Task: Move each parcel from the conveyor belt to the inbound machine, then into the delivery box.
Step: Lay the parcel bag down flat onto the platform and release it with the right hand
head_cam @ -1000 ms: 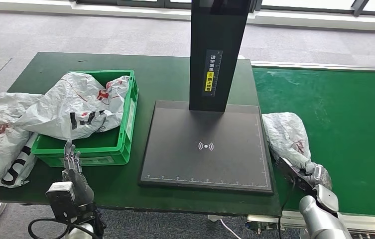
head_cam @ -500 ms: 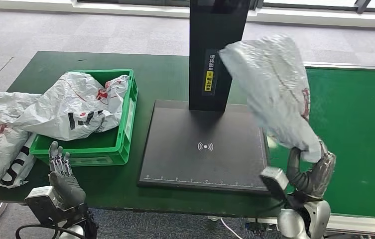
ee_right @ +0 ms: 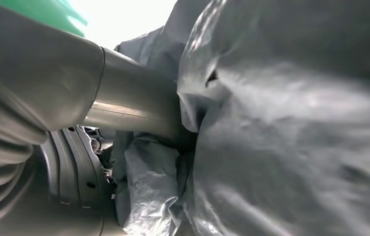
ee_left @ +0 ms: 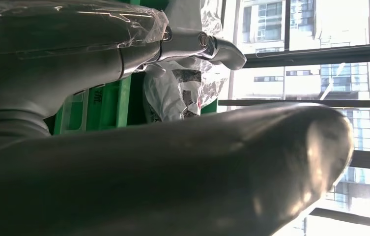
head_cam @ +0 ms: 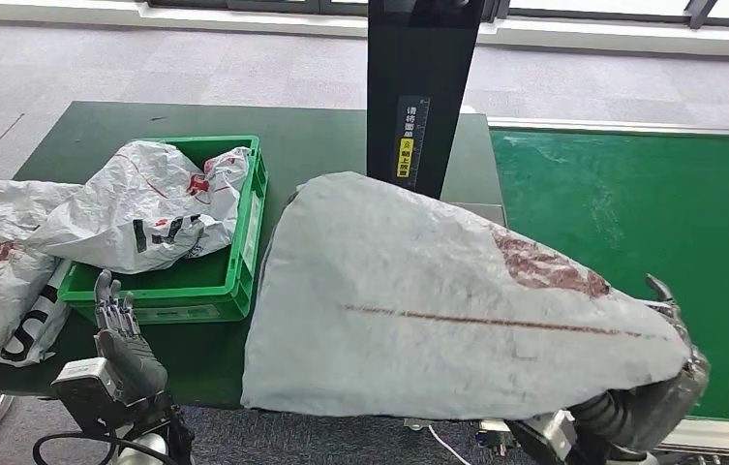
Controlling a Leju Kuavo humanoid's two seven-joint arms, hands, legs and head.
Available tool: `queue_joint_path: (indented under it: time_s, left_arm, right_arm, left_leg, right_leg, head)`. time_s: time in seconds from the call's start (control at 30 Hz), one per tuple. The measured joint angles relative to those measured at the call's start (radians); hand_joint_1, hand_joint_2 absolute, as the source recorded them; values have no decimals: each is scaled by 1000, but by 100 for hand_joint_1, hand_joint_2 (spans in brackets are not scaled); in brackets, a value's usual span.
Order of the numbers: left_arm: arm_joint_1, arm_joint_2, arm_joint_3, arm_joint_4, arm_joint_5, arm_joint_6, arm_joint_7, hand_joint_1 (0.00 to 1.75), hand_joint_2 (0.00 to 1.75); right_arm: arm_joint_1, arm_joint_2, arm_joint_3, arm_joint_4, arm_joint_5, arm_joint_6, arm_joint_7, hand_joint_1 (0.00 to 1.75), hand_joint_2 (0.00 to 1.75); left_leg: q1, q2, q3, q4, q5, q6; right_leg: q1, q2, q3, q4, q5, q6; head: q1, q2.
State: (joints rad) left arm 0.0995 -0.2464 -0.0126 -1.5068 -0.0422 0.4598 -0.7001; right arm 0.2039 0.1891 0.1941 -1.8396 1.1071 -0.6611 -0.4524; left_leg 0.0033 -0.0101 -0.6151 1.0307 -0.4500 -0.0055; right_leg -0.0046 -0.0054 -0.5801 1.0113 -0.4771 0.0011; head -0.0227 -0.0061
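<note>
Across the frame's lower centre, the right hand, fingers gripping the grey plastic parcel, has swung it over the black scanner plate; placement follows. The left hand hovers with fingers spread, holding nothing.

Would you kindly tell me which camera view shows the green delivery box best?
The head view: the green delivery box appears whole on the table, with a crumpled parcel in it. The left wrist view catches a strip of its green wall between the left hand's fingers. The right wrist view gives nothing of it.
</note>
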Motion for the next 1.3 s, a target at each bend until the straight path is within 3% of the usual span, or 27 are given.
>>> queue_joint_path:
  time_s: [0.07, 0.13, 0.3, 0.43, 0.63, 0.77, 0.9, 1.07, 1.3]
  left_arm:
    - [-5, -1, 0, 4, 1, 26, 1, 0, 0]
    - [-14, -1, 0, 11, 8, 55, 4, 0, 0]
    - [-21, -1, -1, 31, 20, 84, 6, 0, 0]
    - [-26, 0, -3, 42, 21, 91, 9, 0, 0]
    - [-58, 4, -17, 91, 24, 71, 19, 0, 0]
    - [-82, 6, -35, 134, 22, 53, 15, 0, 0]
    - [-87, 14, -46, 154, 37, 18, 4, 0, 0]
    - [-56, 22, -54, 107, 17, 15, -1, 0, 0]
    - [-31, 29, -81, 32, -25, 125, -3, 0, 0]
  right_arm:
    - [-51, -32, 42, 128, -61, 68, 119, 175, 175]
    - [-103, -48, 72, 287, -122, 115, 154, 175, 175]
    - [-194, -63, 83, 596, -164, 107, 140, 175, 175]
    - [-214, -71, 81, 701, -172, 110, 154, 175, 175]
    - [-222, -91, 34, 820, -215, 56, 99, 171, 175]
    - [-205, -97, 23, 864, -217, 43, 68, 1, 175]
    - [-156, -101, 33, 838, -241, 47, 59, 0, 175]
    - [-39, -128, 81, 635, -297, 74, 87, 0, 175]
    - [37, -154, 107, 417, -352, 71, 46, 0, 175]
  left_leg:
    - [0, 3, 0, 0, 1, 0]
    - [0, 5, 1, 0, 2, 0]
    - [0, 2, 0, 0, 4, 0]
    - [0, 3, -1, 0, 3, -1]
    - [0, 3, -1, 0, 2, -1]
    - [0, 4, -1, 0, 2, -1]
    - [0, 4, -1, 0, 2, -1]
    - [0, 4, -2, 0, 0, -1]
    - [0, 4, -1, 0, 0, -1]
  right_leg:
    - [0, 3, -1, 0, 2, 0]
    - [0, 5, -1, 0, 3, 0]
    - [0, 3, -2, 0, 4, 0]
    - [0, 4, -3, 0, 3, -1]
    - [0, 4, -4, 0, 2, 0]
    - [0, 5, -4, 0, 2, 0]
    - [0, 5, -3, 0, 2, 0]
    - [0, 5, -4, 0, 1, 0]
    - [0, 5, -4, 0, 1, 0]
  head:
    - [0, 0]
    - [0, 0]
    - [0, 0]
    - [0, 0]
    - [0, 0]
    - [0, 0]
    - [0, 0]
    - [0, 0]
    - [0, 0]
